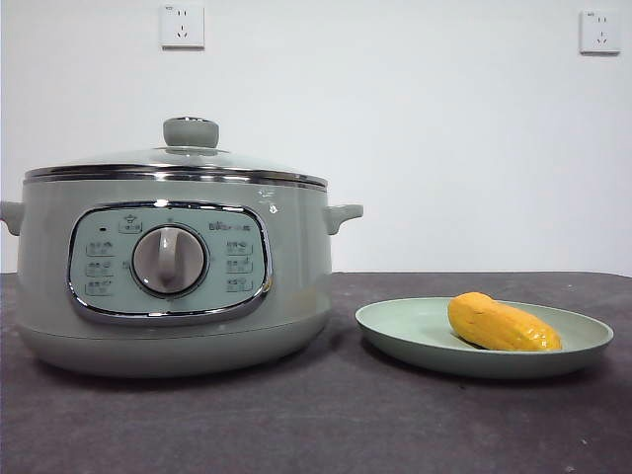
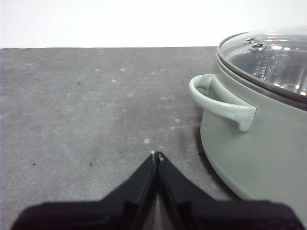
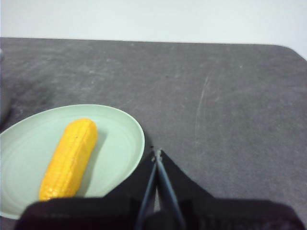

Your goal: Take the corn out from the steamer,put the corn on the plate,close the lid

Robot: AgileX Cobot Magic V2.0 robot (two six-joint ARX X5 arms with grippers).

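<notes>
**Operator:** Report the position of the task items.

**Technician:** In your front view, the steamer (image 1: 173, 267) stands on the dark grey surface (image 1: 326, 415) at the left. The lid (image 1: 178, 163) is seated on its rim, knob upward, closing the pot. The plate (image 1: 395, 331) rests on the surface to the right of the steamer, near it but not touching. The corn (image 1: 502, 324) lies on its side inside the plate, toward the plate's right half.

**Operator:** And the two pincers?

**Technician:** Neither appears in your front view. In the left wrist view, the left pincer (image 2: 157, 154) has its jaws pressed together, tips meeting, and holds nothing. It sits low over the bare surface (image 2: 86, 110), beside the steamer (image 2: 259, 153) and just short of its side handle (image 2: 218, 98). The glass lid (image 2: 273, 57) shows in place above the handle.

In the right wrist view, the right pincer (image 3: 157, 152) is likewise closed tip to tip and empty. Its tips sit just beside the rim of the plate (image 3: 122, 143), with the corn (image 3: 69, 158) lying lengthwise across the plate
</notes>
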